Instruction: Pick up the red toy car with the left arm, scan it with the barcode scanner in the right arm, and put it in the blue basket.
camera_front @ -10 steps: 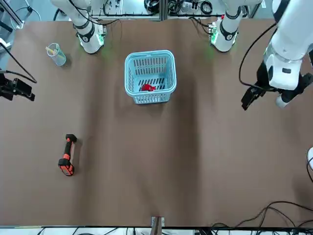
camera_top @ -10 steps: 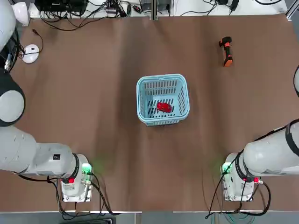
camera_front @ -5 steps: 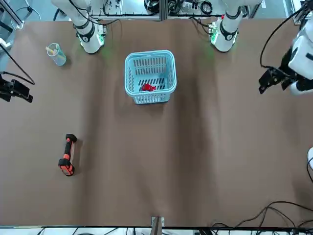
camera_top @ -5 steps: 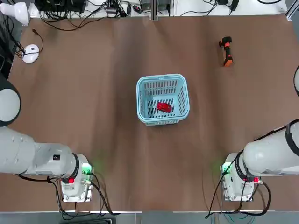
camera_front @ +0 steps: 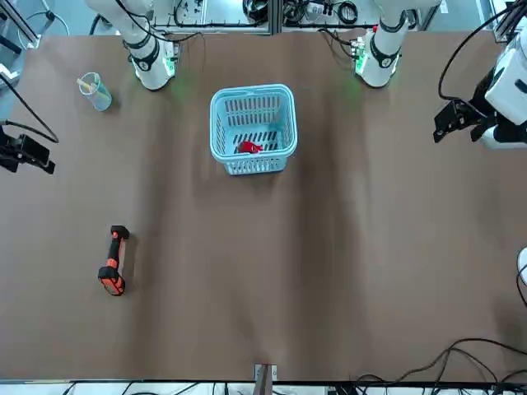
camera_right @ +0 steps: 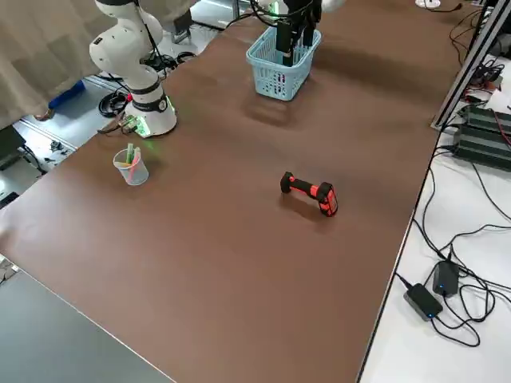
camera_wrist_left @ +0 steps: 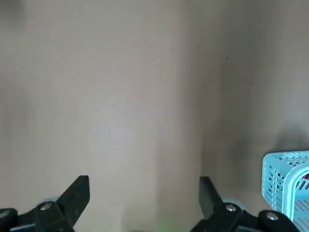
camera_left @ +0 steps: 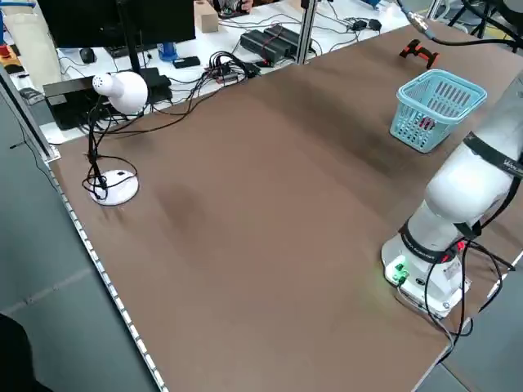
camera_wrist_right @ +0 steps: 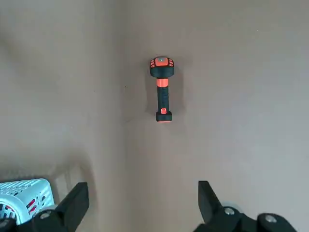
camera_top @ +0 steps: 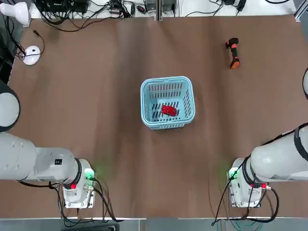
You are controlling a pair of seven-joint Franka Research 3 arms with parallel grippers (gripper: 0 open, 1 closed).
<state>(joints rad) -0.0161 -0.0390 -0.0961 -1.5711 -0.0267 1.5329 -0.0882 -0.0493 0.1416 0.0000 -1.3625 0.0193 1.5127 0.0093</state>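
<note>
The red toy car (camera_top: 169, 110) is lying inside the blue basket (camera_top: 167, 121), on its slotted bottom. The basket is standing upright near the middle of the brown surface (camera_top: 120, 159), its open top facing up, and the car is showing bright red against the pale blue plastic.

The left gripper (camera_wrist_left: 145, 198) is hanging above the left part of the surface, clear of the basket, with its fingers standing wide open and nothing between them. The left arm (camera_top: 45, 161) is reaching out along the left side, its base glowing green at the near edge.

The right gripper (camera_wrist_right: 145, 200) is hovering over the right side of the surface. Its fingers are also standing wide open and are holding nothing. The right arm (camera_top: 279, 161) is stretching away to the right from its own green-lit base at the near edge.

The barcode scanner (camera_top: 233, 53), black with orange parts, is lying on the surface at the far right, well apart from the basket and from both grippers. A clear cup (camera_right: 131, 166) holding a few sticks is standing on the right side of the surface, nearer to the robot than the scanner. At the far left, a white round-based device (camera_left: 114, 187) is resting on the surface with dark cables running around it.
</note>
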